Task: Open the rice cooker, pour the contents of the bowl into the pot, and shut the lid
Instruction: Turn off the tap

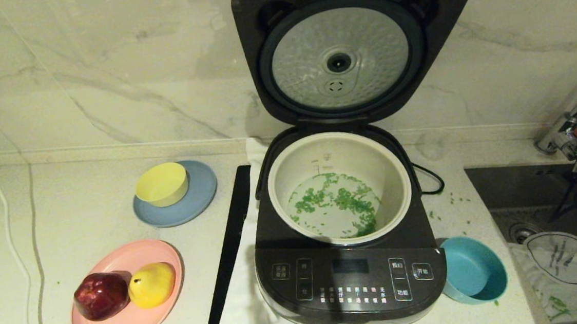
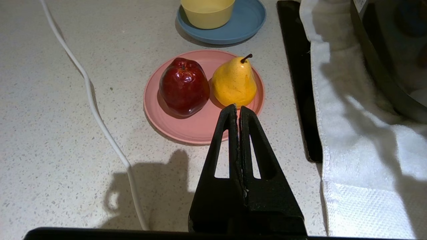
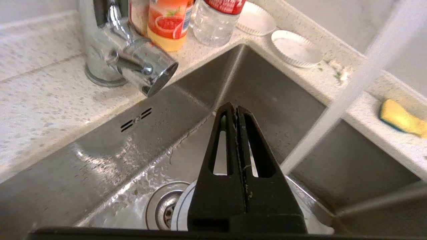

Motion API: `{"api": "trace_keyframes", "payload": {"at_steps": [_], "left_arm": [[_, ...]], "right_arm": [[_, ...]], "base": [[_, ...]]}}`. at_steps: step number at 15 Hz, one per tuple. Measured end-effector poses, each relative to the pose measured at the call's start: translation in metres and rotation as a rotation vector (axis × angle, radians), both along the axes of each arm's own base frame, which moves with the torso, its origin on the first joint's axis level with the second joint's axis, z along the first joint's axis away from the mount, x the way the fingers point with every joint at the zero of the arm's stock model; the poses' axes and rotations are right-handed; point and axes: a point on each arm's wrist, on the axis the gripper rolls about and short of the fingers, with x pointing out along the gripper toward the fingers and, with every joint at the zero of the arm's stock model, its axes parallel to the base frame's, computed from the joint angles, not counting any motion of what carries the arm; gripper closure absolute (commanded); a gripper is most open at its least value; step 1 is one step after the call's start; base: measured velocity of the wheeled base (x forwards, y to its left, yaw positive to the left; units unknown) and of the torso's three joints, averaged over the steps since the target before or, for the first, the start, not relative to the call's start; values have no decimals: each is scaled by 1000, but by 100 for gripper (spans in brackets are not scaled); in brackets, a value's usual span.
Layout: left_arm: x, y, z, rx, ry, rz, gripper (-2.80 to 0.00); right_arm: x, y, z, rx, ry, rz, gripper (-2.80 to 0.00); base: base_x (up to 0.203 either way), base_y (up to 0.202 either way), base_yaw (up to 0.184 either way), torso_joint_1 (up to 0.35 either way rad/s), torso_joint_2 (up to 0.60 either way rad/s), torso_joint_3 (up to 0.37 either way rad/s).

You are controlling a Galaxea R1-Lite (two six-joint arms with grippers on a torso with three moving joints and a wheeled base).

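My right gripper (image 3: 236, 108) hangs over the sink (image 3: 100, 160), pressed shut on nothing. The rice cooker (image 1: 349, 281) stands with its lid (image 1: 351, 49) up, chopped greens (image 1: 335, 202) in the pot (image 1: 390, 174), teal bowl (image 1: 475, 271) just beside it. My left gripper (image 2: 238, 107) idles shut by the pink plate (image 2: 196, 128).

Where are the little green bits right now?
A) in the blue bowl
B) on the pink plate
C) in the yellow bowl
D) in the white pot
D: the green bits lie on the bottom of the white pot, and the blue bowl beside the rice cooker looks empty.
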Motion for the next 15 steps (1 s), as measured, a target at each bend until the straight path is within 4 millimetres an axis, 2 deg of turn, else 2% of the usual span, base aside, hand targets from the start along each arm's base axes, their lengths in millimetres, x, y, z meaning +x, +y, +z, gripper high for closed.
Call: {"api": "trace_keyframes", "payload": {"at_steps": [8,15], "left_arm": [[0,0,0,0,0,0,0],[0,0,0,1,0,0,0]], "right_arm": [[35,-5,-11,-68,-11,11,0],[53,-9,-13,-103,-24,12,0]], "base": [[0,0,0,0,0,0],[0,0,0,0,0,0]]}}
